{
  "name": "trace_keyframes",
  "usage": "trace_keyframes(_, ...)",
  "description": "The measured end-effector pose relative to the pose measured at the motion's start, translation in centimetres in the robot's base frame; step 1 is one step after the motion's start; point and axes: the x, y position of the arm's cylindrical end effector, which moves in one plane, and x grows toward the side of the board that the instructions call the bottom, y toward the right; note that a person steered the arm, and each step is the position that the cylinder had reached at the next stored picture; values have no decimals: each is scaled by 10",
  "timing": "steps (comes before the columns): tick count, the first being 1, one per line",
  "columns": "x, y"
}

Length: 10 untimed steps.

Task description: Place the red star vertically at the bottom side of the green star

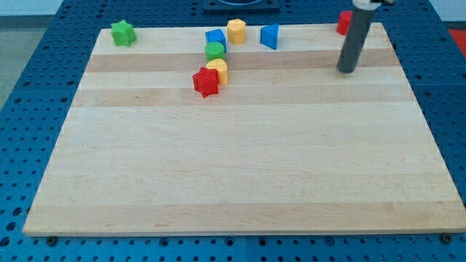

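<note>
The red star (206, 82) lies on the wooden board (240, 160) left of centre near the view's top, touching a yellow block (218, 70). The green star (123, 33) sits at the board's top left corner, far to the left of and above the red star. My tip (346, 70) rests on the board at the view's upper right, far to the right of both stars and touching no block.
A green round block (214, 51), a blue block (215, 38) and a yellow hexagonal block (236, 30) cluster above the red star. A blue triangular block (270, 36) lies to their right. A red block (344, 22) sits partly behind the rod at the top right.
</note>
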Motion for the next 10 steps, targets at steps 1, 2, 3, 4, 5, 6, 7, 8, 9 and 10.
trace_keyframes(1, 18, -56)
trace_keyframes(2, 23, -116)
trace_keyframes(3, 19, -154)
trace_keyframes(4, 4, -164)
trace_keyframes(5, 3, -204)
trace_keyframes(6, 18, -254)
trace_keyframes(7, 25, -282)
trace_keyframes(8, 25, -279)
trace_keyframes(9, 34, -272)
trace_keyframes(10, 47, -310)
